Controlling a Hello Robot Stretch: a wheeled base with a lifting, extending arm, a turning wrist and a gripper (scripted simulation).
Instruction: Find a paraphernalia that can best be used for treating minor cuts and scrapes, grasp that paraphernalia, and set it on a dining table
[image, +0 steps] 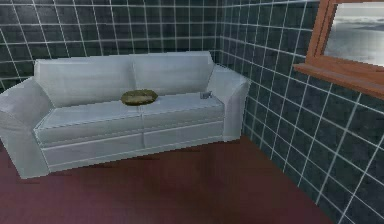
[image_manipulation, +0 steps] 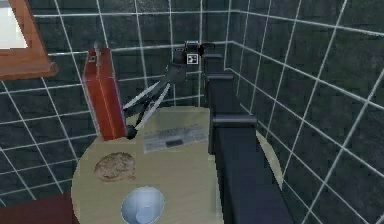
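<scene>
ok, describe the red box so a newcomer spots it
In the arm side view, a round beige table stands by the dark tiled wall. The red box stands upright at its far left edge. Its neighbours, a flat grey sheet and a brown disc, lie low.

No text, number, brand or sign can be read. Black marks are seen on the small white square (image_manipulation: 193, 57) at the far end of the dark square arm bar (image_manipulation: 245, 160), but they form no letters. Any print on the flat pale grey packet (image_manipulation: 172, 138) or the upright red case (image_manipulation: 100, 95) is too small to be made out.
</scene>
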